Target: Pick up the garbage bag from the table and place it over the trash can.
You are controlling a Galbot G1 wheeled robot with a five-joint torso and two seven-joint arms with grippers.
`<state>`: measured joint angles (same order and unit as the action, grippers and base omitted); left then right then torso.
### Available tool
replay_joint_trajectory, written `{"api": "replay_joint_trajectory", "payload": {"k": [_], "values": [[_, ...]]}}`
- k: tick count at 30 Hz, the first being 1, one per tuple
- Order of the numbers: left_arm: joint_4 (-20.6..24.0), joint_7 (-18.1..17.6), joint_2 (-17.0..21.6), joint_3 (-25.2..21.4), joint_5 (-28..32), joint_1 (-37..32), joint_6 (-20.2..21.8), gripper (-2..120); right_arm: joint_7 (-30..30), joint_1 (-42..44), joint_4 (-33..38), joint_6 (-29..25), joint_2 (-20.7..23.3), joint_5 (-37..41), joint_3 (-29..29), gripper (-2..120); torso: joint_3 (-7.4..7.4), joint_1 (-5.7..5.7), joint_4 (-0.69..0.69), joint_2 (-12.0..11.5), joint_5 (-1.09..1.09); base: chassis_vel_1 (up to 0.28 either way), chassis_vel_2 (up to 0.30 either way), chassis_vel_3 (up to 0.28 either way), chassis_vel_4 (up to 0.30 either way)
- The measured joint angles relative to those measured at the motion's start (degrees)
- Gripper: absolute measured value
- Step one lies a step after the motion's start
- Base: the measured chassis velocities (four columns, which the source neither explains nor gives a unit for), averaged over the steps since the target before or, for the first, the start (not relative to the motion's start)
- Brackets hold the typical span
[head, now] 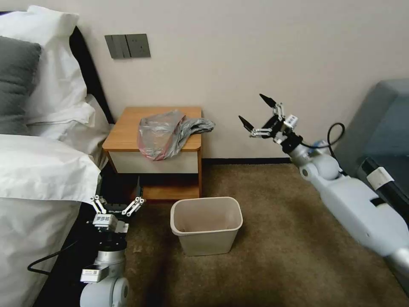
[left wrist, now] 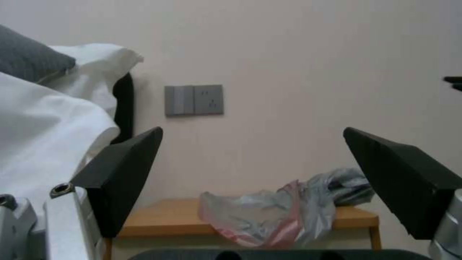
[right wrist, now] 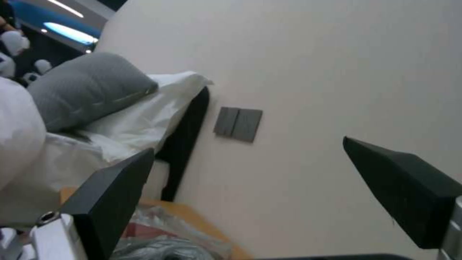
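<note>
Beside the table [head: 128,132], right gripper [head: 256,111] hangs wide open, reaching; next, it must pinch the garbage bag [head: 164,133].

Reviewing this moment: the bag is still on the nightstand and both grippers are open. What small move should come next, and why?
Probably ease the right gripper leftward and down onto the garbage bag. It hangs open in the air just right of the table, nearest the bag's bunched end, while the left gripper sits low by the bed, beside the trash can.
</note>
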<state>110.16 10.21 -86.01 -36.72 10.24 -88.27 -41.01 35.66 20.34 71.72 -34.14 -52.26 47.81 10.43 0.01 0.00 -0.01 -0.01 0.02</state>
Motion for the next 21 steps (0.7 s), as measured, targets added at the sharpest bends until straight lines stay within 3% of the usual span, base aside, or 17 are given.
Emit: {"api": "replay_joint_trajectory", "payload": {"k": [3,7,12,19,21], "values": [[-0.30,0.88,0.06,0.34,0.00,0.33,0.25,95,3.64,-8.54,-7.21,2.89,-2.12,5.31,6.46,100,-0.01,0.00,0.02,0.00,-0.04,0.000,0.000,0.000,0.000],[-0.39,1.89,0.23,0.58,0.06,0.28,0.41,95,7.99,-13.99,-13.85,5.70,-4.73,8.22,10.67,100,0.00,0.00,0.03,0.00,-0.03,0.000,0.000,0.000,0.000],[-0.35,3.50,0.34,0.70,0.36,-0.58,0.43,95,17.69,-22.58,-23.97,13.86,-10.55,12.11,18.74,100,-0.01,0.01,0.03,0.00,-0.04,0.000,0.000,0.000,0.000],[0.52,4.07,0.12,1.09,0.42,-1.21,0.30,95,28.08,-29.20,-37.03,19.21,-18.37,9.42,21.19,100,-0.01,0.00,0.01,0.00,-0.03,0.000,0.000,0.000,0.000],[0.58,4.25,-0.02,1.38,0.37,-1.19,0.12,95,34.39,-32.93,-48.66,21.33,-24.58,1.41,17.62,100,0.00,0.00,-0.01,0.00,-0.02,0.000,0.000,0.000,0.000]]}}
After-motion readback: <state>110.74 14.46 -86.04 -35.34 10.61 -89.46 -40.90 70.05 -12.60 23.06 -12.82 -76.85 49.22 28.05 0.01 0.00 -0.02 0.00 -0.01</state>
